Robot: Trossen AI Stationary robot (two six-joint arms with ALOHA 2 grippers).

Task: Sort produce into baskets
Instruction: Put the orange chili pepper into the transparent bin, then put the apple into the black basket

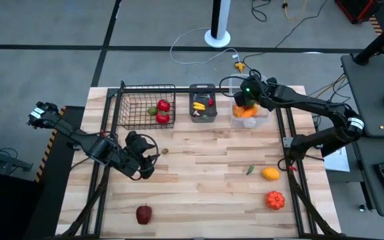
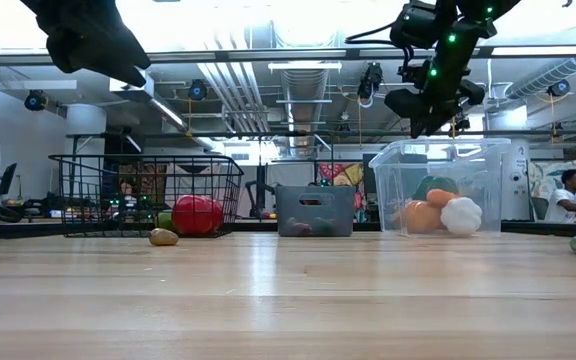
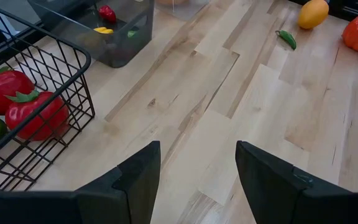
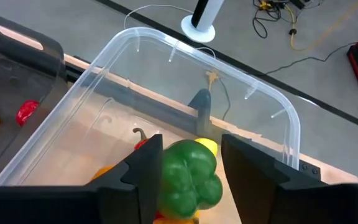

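My right gripper hangs open over the clear tub at the table's far right. Seen between its fingers, a green pepper lies on the pile in the tub; in the low view this green pepper tops orange pieces and a white garlic, below the fingers. My left gripper is open above bare wood, near the black mesh basket, which holds red peppers and a green piece. The grey bin holds yellow and red pieces.
Loose on the table lie a red apple near the front left, an orange-yellow fruit, a red-orange piece, a small green chili and a small brown piece. Bare wood spans the middle.
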